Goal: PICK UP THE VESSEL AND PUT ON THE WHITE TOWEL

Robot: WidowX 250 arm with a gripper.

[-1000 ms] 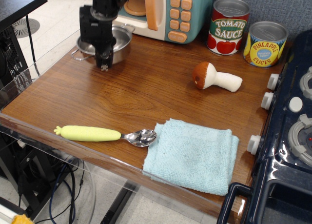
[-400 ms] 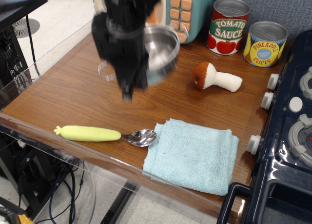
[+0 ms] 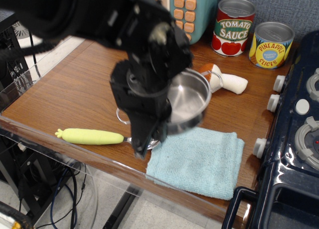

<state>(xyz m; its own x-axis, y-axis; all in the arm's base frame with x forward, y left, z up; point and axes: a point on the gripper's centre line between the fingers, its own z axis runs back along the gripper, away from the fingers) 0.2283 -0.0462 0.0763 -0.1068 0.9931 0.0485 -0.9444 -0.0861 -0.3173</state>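
The vessel (image 3: 187, 103) is a shiny steel pot, held tilted in the air above the back left part of the towel. My gripper (image 3: 152, 120) is shut on its left rim; the black arm fills the upper left of the view. A wire loop handle (image 3: 122, 117) sticks out to the left. The white towel (image 3: 199, 159) is a pale blue folded cloth lying flat at the table's front edge, just below and to the right of the pot.
A spoon with a yellow-green handle (image 3: 92, 136) lies left of the towel, its bowl partly hidden by the gripper. A toy mushroom (image 3: 227, 81), a tomato sauce can (image 3: 234, 27), a pineapple can (image 3: 270, 44) and a toy microwave (image 3: 192, 12) stand behind. A toy stove (image 3: 299, 139) is at the right.
The gripper has lifted the pot from the back left of the table and carried it forward and to the right, down toward the towel.
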